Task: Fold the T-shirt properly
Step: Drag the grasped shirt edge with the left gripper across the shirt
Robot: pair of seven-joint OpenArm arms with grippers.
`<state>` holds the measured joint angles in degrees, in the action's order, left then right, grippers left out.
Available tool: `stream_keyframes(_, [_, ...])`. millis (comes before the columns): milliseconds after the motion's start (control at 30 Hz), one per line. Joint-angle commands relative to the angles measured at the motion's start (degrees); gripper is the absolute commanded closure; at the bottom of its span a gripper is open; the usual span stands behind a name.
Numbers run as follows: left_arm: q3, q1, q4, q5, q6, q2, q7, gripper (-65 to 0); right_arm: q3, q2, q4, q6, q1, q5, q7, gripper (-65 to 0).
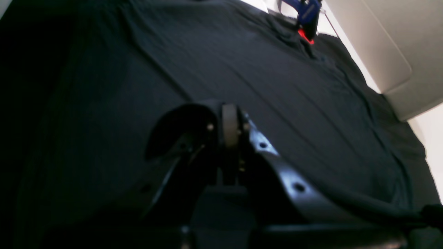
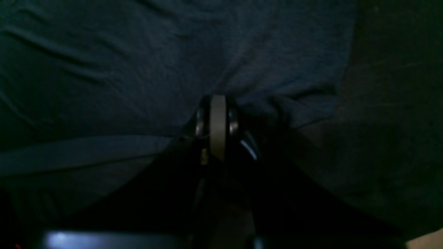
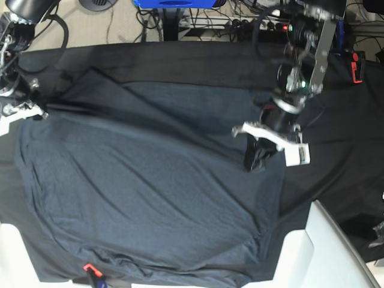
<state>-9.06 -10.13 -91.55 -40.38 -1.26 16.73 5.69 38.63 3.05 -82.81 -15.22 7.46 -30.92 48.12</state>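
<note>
The T-shirt (image 3: pixel 150 192) lies spread over most of the counter (image 3: pixel 336 162), which is draped in a black tablecloth (image 3: pixel 198 63) that shows as a darker band along the far edge and down the right side in the base view. The shirt's body reaches from the left edge toward the right, with long soft creases running diagonally across it and a folded-over flap along its far side; its near hem sags past the near edge of the counter, where a small red clip (image 3: pixel 88 268) sits close to the near left corner. The left claw (image 3: pixel 258 157) is raised above the counter near the shirt's right side edge, its jaws closed tight on a gathered bit of the T-shirt fabric, which bunches darkly under it; in the left wrist view the closed left claw (image 1: pixel 230 128) points across the broad wrinkled cloth toward a blue clamp (image 1: pixel 308 14) with a red tip at the far edge. The right claw (image 3: pixel 24 108) is at the far left corner of the counter, pressed down where the shirt's upper corner and sleeve meet the tablecloth. In the right wrist view the right claw (image 2: pixel 218 119) is likewise closed, with folds of the T-shirt (image 2: pixel 138 69) pinched and puckered at its tips, and the plainer black tablecloth (image 2: pixel 387 138) just beside it to the right.
</note>
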Motion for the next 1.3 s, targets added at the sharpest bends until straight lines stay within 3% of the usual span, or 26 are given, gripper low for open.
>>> stream_keyframes(0, [-1.01,1.56,-0.19,-0.01,-0.19,0.54,-1.17,0.0,0.09,0.86,0.21,1.55,-1.44,-0.42,-0.78,-0.2])
stream_keyframes(200, [-6.63,7.54,4.91,3.68,-0.11,-0.07,-1.43,0.0,0.09,2.09,4.43,3.05,-4.17,-0.42,-1.22,-0.2])
stream_keyframes(467, [-7.34,12.55,8.78,13.79,-0.11,-6.58,-1.25,0.0,0.53,3.24,8.30,3.14,-7.51,-0.42,-1.39,-0.2])
stream_keyframes(900, [-7.86,21.78,15.28,14.40,-0.11,-8.60,-1.25,0.0,0.18,4.56,13.57,5.16,-8.21,-0.42,-7.55,-0.2])
stream_keyframes(1267, [-7.78,23.10,18.98,14.49,-0.11,-9.74,-1.52,0.0,0.09,4.56,13.57,5.16,-8.30,-0.42,-7.72,-0.3])
